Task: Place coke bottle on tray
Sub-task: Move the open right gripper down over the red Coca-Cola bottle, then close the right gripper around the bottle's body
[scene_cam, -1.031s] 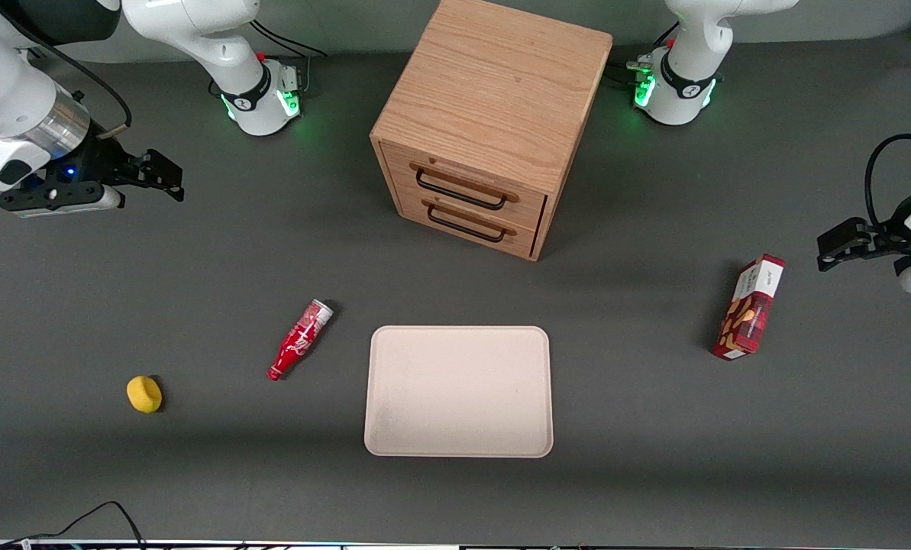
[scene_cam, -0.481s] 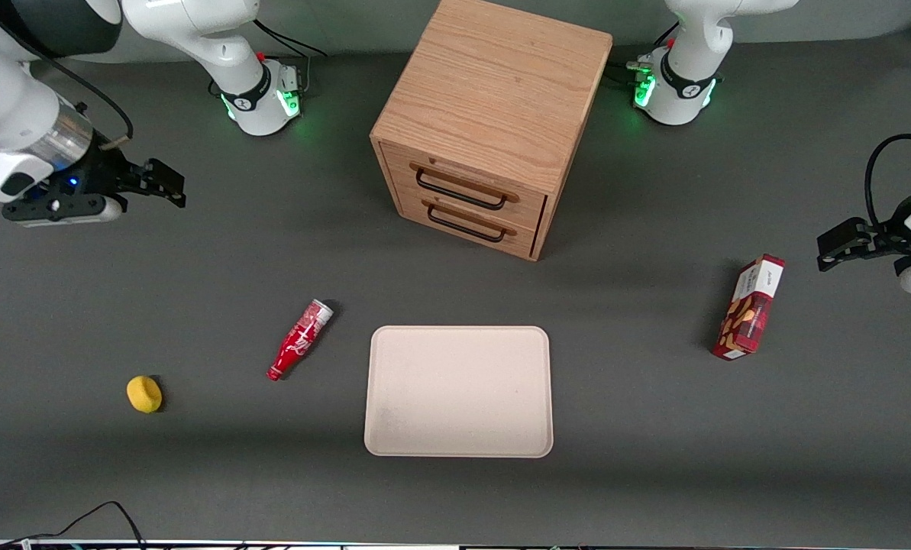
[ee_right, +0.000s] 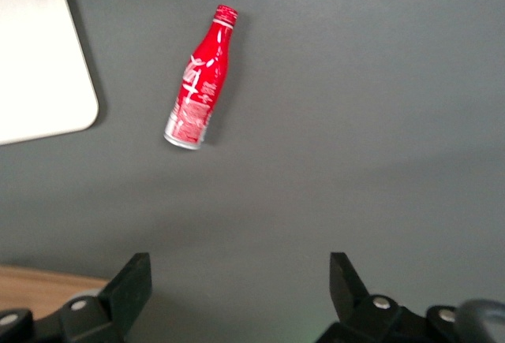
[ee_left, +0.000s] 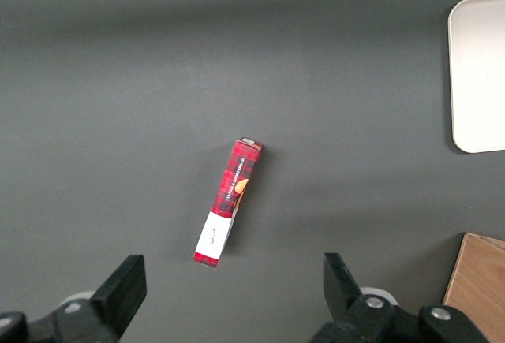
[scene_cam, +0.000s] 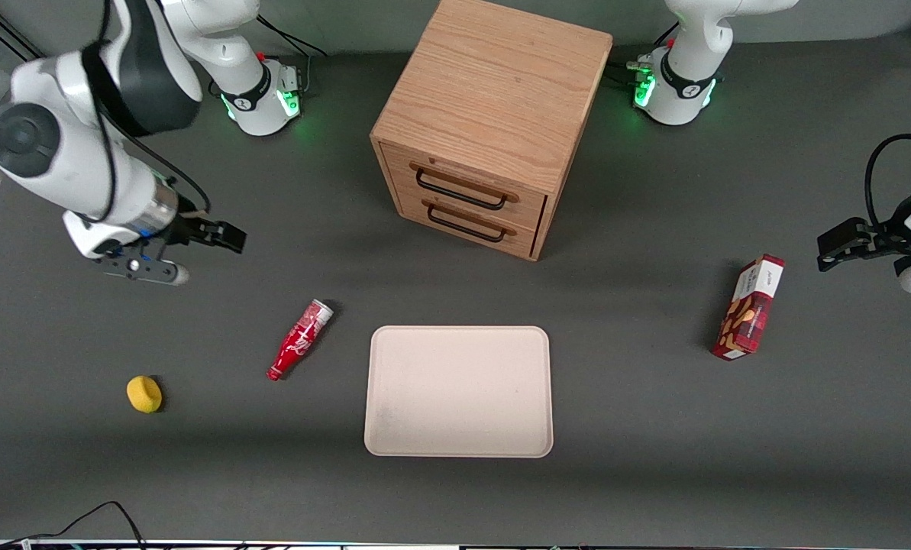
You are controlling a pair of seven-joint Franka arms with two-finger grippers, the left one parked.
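Note:
The coke bottle [scene_cam: 300, 339] is slim and red with white lettering. It lies on its side on the dark table, beside the tray, its cap end nearer the front camera. It also shows in the right wrist view [ee_right: 199, 91]. The tray [scene_cam: 459, 391] is pale beige and nothing lies on it; one corner of it shows in the right wrist view [ee_right: 35, 67]. My right gripper [scene_cam: 230, 238] is open and holds nothing. It hangs above the table, farther from the front camera than the bottle and apart from it. Its two fingers stand wide apart in the right wrist view [ee_right: 239, 276].
A wooden two-drawer cabinet [scene_cam: 493, 122] stands farther from the front camera than the tray. A small yellow object [scene_cam: 144, 394] lies toward the working arm's end. A red snack box [scene_cam: 749, 307] lies toward the parked arm's end and shows in the left wrist view [ee_left: 227, 203].
My right arm has swung in from the table's edge toward the bottle and nearer the front camera. The bottle and tray have not moved.

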